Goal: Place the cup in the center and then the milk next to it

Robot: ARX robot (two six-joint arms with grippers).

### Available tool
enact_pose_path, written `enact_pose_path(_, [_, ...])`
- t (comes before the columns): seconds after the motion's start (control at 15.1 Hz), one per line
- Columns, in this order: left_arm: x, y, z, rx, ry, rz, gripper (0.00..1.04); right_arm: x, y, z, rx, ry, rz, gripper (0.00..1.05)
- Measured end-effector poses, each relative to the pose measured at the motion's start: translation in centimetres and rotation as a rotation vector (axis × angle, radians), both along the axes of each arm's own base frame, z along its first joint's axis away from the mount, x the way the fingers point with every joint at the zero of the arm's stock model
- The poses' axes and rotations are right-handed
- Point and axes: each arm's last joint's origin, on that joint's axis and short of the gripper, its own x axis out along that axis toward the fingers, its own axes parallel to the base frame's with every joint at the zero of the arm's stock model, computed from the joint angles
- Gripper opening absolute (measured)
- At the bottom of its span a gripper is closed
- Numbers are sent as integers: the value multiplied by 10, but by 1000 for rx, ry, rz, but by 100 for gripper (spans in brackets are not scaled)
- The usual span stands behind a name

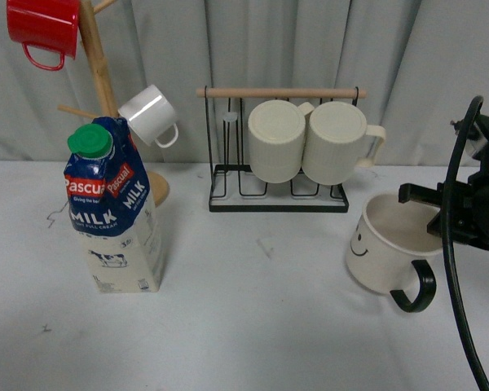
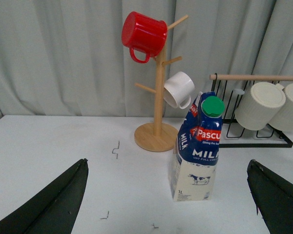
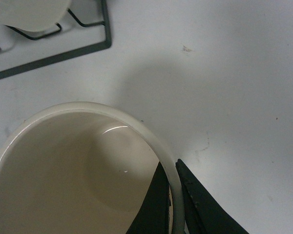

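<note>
On the pale grey table (image 1: 253, 326) by grey curtains (image 1: 310, 41), the wide cream smiley mug (image 1: 383, 252) is far right, rim pinched in the right gripper (image 3: 170, 168). Well left stands the tall blue-cream milk carton (image 1: 114, 220), open tabletop between; left gripper (image 2: 167, 165) gapes wide.

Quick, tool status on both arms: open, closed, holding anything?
Left tool: open, holding nothing.
Right tool: closed on the rim of the cup, one finger inside, one outside.
</note>
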Motion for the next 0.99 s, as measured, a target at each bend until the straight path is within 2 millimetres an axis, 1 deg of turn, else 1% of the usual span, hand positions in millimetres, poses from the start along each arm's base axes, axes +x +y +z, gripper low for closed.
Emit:
enact_pose_path(0.13, [0, 0, 0, 0, 0, 0, 98, -7, 16, 24, 7, -51, 46, 3])
enact_pose_path(0.2, [0, 0, 0, 0, 0, 0, 98, -10, 28, 33, 7, -67, 72, 3])
enact_pose_path(0.26, [0, 0, 0, 0, 0, 0, 98, -11, 41, 36, -2, -62, 91, 3])
enact_pose_path(0.4, [0, 0, 0, 0, 0, 0, 98, -9, 64, 32, -22, -27, 114, 3])
enact_pose_path(0.53, [0, 0, 0, 0, 0, 0, 98, -6, 90, 23, -54, 17, 119, 3])
enact_pose_path(0.66, [0, 0, 0, 0, 0, 0, 98, -2, 107, 17, -72, 44, 104, 3])
enact_pose_path(0.79, [0, 0, 0, 0, 0, 0, 98, 1, 114, 13, -85, 58, 71, 3])
enact_pose_path(0.93, [0, 0, 0, 0, 0, 0, 98, 4, 112, 9, -91, 72, 1, 3])
enact_pose_path(0.99, [0, 0, 0, 0, 0, 0, 98, 6, 111, 9, -88, 72, -7, 3])
